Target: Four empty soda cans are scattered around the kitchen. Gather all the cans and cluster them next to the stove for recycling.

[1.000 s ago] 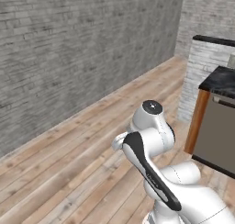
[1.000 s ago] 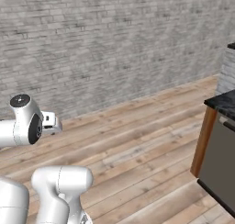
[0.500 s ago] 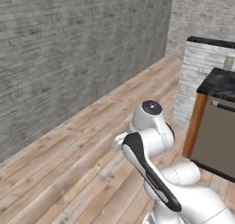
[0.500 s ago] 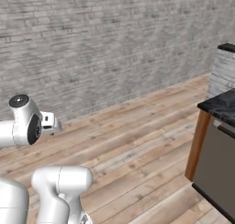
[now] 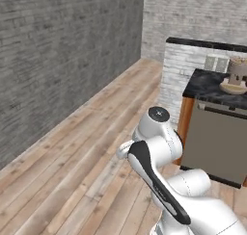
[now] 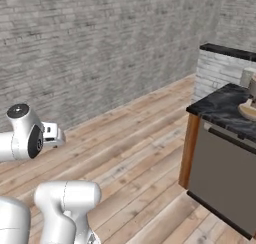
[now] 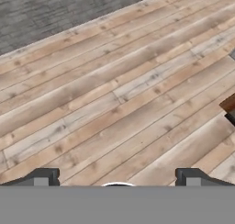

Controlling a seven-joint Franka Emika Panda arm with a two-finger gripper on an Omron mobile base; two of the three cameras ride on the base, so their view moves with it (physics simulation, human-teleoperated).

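wall: grey brick wall (image 5: 58, 51) on the left, running back to a corner
floor: wood plank floor (image 7: 114, 85) under the arm
tool: tool (image 7: 117, 179) wide, nothing between its tips, aimed at bare planks
bench: black marbled bench (image 6: 220, 108) on the right, over a grey panel (image 6: 222, 175)
cans: no soda can seen in these views; a blurred tan object (image 5: 236, 77) sits on the bench

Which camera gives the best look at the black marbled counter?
The left base view: the black marbled counter shows its top and a tan object. The right base view catches its near corner; the hand view shows just a brown cabinet corner.
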